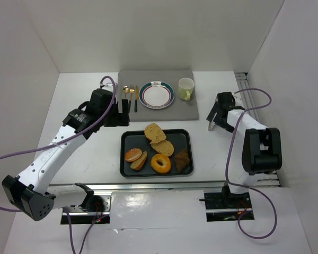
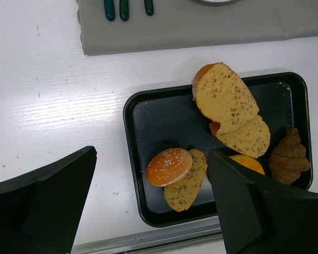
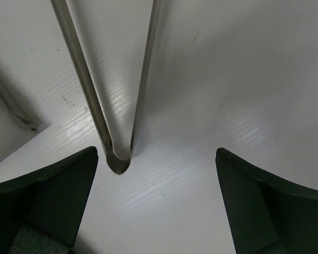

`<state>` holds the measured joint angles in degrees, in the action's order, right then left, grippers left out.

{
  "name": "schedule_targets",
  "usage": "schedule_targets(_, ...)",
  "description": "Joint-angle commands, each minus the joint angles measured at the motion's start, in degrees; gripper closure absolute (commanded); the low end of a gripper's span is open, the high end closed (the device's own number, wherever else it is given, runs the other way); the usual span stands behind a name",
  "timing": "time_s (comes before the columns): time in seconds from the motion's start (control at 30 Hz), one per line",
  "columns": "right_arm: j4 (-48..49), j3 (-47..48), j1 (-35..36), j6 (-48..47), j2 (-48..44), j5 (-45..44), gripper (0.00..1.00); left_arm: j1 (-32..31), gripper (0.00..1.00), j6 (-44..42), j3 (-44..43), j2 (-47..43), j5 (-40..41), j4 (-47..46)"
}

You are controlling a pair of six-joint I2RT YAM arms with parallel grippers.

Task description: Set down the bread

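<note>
**Jaws spread on both arms, bread on the tray**

Left jaws hang wide and empty above the black tray (image 2: 132, 159). Between them lie a seeded bun (image 2: 168, 166) and a bread slice (image 2: 186, 185), with larger slices (image 2: 225, 98) beyond. Right jaws, also wide, flank the bend of metal tongs (image 3: 116, 156) on the white worktop (image 2: 53, 95). Farther off, a grey placemat (image 2: 201, 32) carries cutlery (image 2: 124, 8), plate (image 1: 156, 94) and cup (image 1: 186, 88).

The bagel (image 2: 248, 163) is mostly hidden behind a finger (image 2: 254, 211) of the left end effector (image 2: 152, 157); the cutlery (image 2: 125, 7) is cut off at the far edge, only its green handles showing.
</note>
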<state>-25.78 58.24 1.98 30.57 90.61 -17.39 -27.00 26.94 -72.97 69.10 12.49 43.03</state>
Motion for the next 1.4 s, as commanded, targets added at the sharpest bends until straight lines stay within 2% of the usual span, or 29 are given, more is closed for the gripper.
schedule_targets(0.0,6.35,2.85,-0.31,-2.35,4.47,2.01,0.01,0.37,0.01,-1.1,0.02,-1.51,-0.8,-2.85)
schedule_targets(0.17,10.22,5.04,-0.84,-3.41,10.1,3.06,0.01,0.9,0.01,0.04,0.54,-1.51,-3.0,-3.39)
schedule_targets(0.43,14.27,11.1,-1.36,-2.09,19.59,-3.52,0.01,0.9,0.01,1.27,1.25,-1.51,-4.66,-4.53)
schedule_targets(0.5,14.27,12.68,-1.36,-2.09,21.71,-4.49,0.07,0.9,0.01,1.27,1.25,-1.51,-4.67,-4.53)
schedule_targets(0.63,12.68,15.41,-1.36,-2.09,24.27,-3.89,0.3,0.9,0.01,0.75,1.25,-1.51,-4.67,-4.53)
schedule_targets(0.67,12.68,14.81,-1.36,-1.48,22.87,-3.88,0.43,0.9,0.01,0.75,1.25,-1.51,-4.06,-4.01)
schedule_targets(0.77,11.81,11.91,-1.36,-0.95,17.26,-3.36,0.59,0.9,0.01,0.75,1.25,-1.51,-3.44,-4.0)
schedule_targets(0.93,5.67,7.95,-1.36,-0.42,4.16,-1.78,0.6,0.9,0.01,-0.84,0.11,-0.38,-2.91,-4.0)
schedule_targets(1.1,-2.77,-0.13,1.0,-1.47,-15.14,8.4,0.6,2.22,0.01,-2.42,-1.56,0.33,-0.28,-4.0)
schedule_targets(1.2,-9.8,-3.21,6.79,-1.48,-24.82,15.35,0.6,4.31,0.01,-3.03,-2.79,1.56,-0.88,-4.0)
schedule_targets(1.27,-13.5,-4.44,13.2,0.27,-29.06,19.73,0.6,4.94,0.01,-3.03,-3.5,2.17,-1.41,-4.0)
schedule_targets(1.37,-17.02,-4.45,22.08,3.97,-34.87,21.25,0.59,5.65,0.01,-3.03,-4.11,2.7,-1.42,-4.0)
